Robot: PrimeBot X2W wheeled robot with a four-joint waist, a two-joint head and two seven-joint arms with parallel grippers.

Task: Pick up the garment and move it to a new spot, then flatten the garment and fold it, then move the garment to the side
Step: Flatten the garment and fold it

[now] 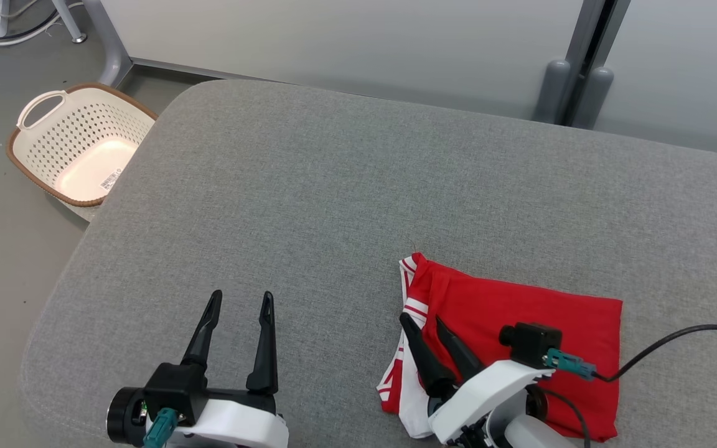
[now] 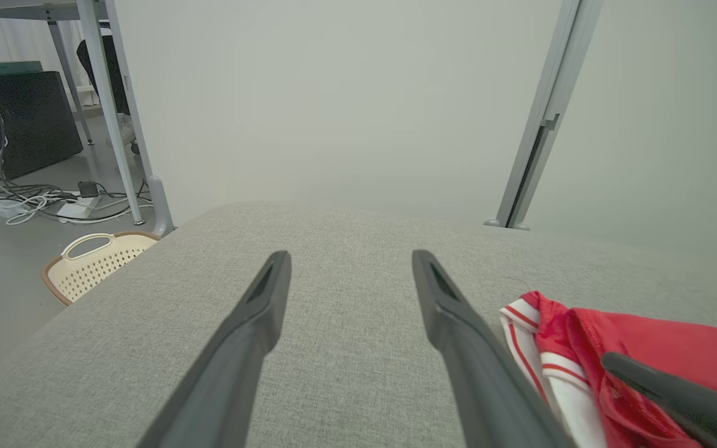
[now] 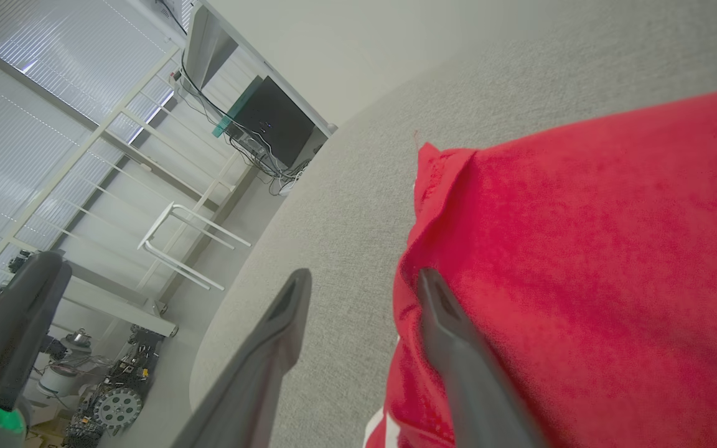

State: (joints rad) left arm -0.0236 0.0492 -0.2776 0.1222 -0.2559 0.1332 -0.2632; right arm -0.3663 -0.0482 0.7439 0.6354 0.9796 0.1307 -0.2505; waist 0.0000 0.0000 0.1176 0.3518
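Right gripper point(image 1: 421, 318) parted, both fingers over the folded red white-striped garment point(image 1: 520, 311); left gripper point(image 1: 241, 294) spread wide, empty (sticker point(image 1: 109, 180) in cream perforated basket point(image 1: 84, 121) illegible).

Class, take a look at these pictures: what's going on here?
A two-armed robot is working on a red garment, which lies folded into a rough rectangle on the grey padded table, on the robot's right side. The right pincer is open at the garment's left edge, both fingers over the cloth, gripping nothing. The left pincer is open too, over bare table left of the garment. A white basket stands on the floor by the table's left corner.
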